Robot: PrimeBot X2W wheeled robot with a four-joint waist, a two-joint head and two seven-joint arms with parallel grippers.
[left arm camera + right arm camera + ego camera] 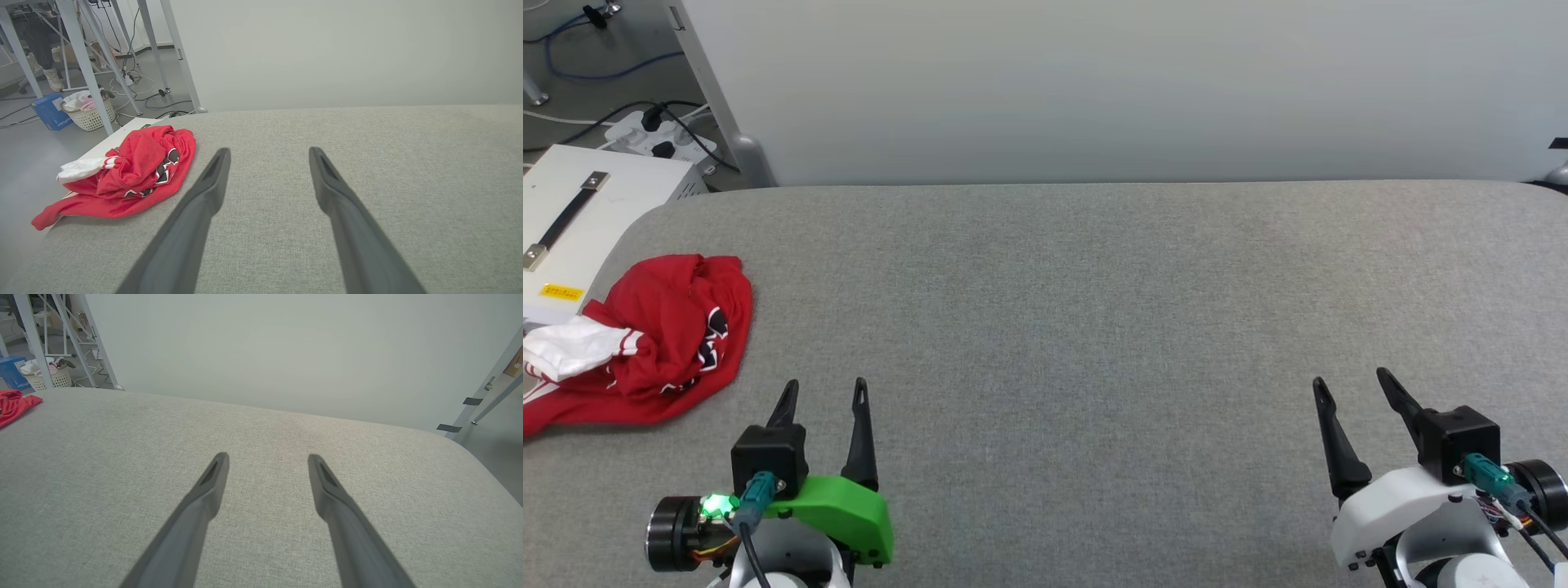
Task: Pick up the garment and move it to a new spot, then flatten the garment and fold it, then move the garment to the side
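Lying crumpled at the left edge of the grey table [1094,327] and spilling over it, the garment [662,335], red with one white sleeve showing, is resting apart from the left gripper [826,384] and the right gripper [1352,377], both hovering near the front with jaws parted, gripping nothing.
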